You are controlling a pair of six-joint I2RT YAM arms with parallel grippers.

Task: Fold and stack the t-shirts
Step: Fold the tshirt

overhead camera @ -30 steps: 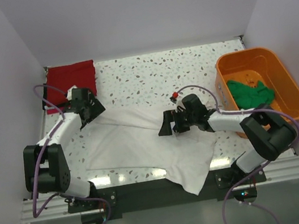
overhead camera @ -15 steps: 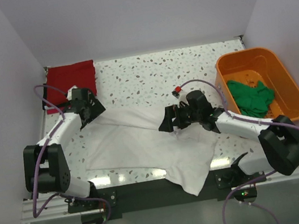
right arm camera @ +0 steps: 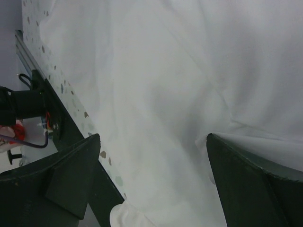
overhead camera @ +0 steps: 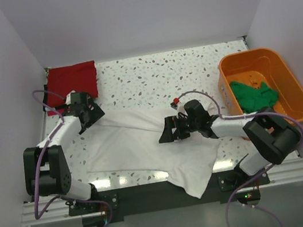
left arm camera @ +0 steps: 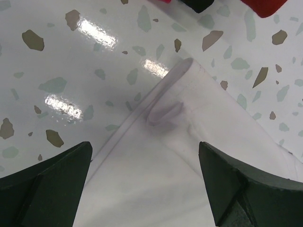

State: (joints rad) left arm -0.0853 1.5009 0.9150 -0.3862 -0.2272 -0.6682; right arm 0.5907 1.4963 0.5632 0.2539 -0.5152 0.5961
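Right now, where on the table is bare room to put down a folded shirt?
Free: the far strip of table between red shirt and tub, beyond the white shirt. Crowded: the middle and near edge, under the white shirt.

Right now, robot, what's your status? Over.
Left gripper open, over a corner of the white t-shirt. Right gripper open, over its middle. Shirt partly folded. Nothing blocking either gripper.
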